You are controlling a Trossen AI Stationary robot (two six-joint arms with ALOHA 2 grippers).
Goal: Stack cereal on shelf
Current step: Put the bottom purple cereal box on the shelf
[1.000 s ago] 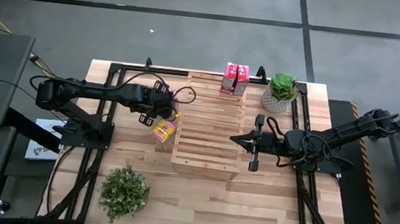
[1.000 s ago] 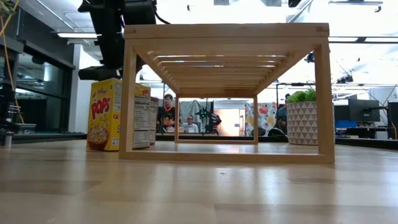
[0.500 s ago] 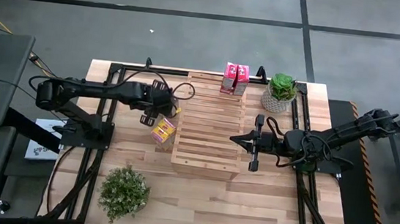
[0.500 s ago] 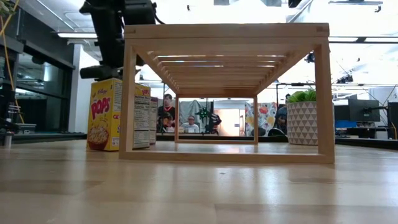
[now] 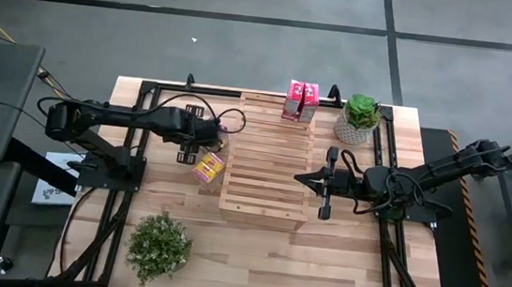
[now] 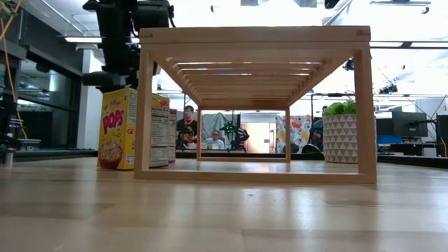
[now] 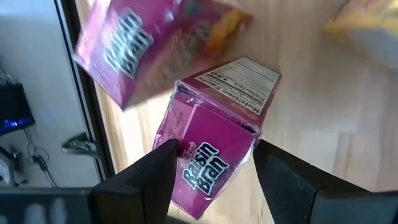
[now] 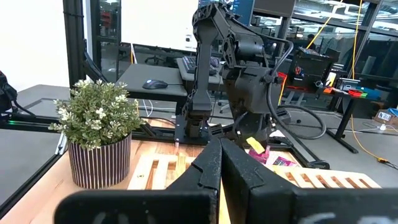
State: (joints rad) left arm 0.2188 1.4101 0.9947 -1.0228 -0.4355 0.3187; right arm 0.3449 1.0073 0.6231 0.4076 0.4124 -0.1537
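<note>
The shelf [image 5: 268, 164] of pale slats stands mid-table, and two pink cereal boxes [image 5: 301, 99] stand on its top at the far end. A yellow cereal box [image 5: 209, 165] stands upright on the table by the shelf's left side [image 6: 117, 128]. My left gripper [image 5: 208, 137] hangs just beyond it, slanting down and shut on another pink cereal box [image 7: 211, 155]; the gripper hides that box in the high view. A further pink box [image 7: 143, 43] lies beyond the held one. My right gripper [image 5: 298, 178] waits shut and level over the shelf's right edge. My left gripper pinches the pink box between its two fingers, one on each of two opposite sides [image 7: 180, 149], at the end nearest the wrist. The fingers come from above, slanting down. The box sits tilted in the hold; whether it is clear of the table does not show.
A leafy plant [image 5: 159, 245] stands near the table's front left. Another plant in a white pot [image 5: 360, 116] stands at the far right beside the shelf. A black metal frame [image 5: 148, 86] runs round the table. People sit in the room beyond [image 6: 187, 129].
My left gripper has rolled at the wrist with the pink box in its hold, staying in about the same place beside the shelf's left side. The yellow box and the boxes on the shelf have kept still.
</note>
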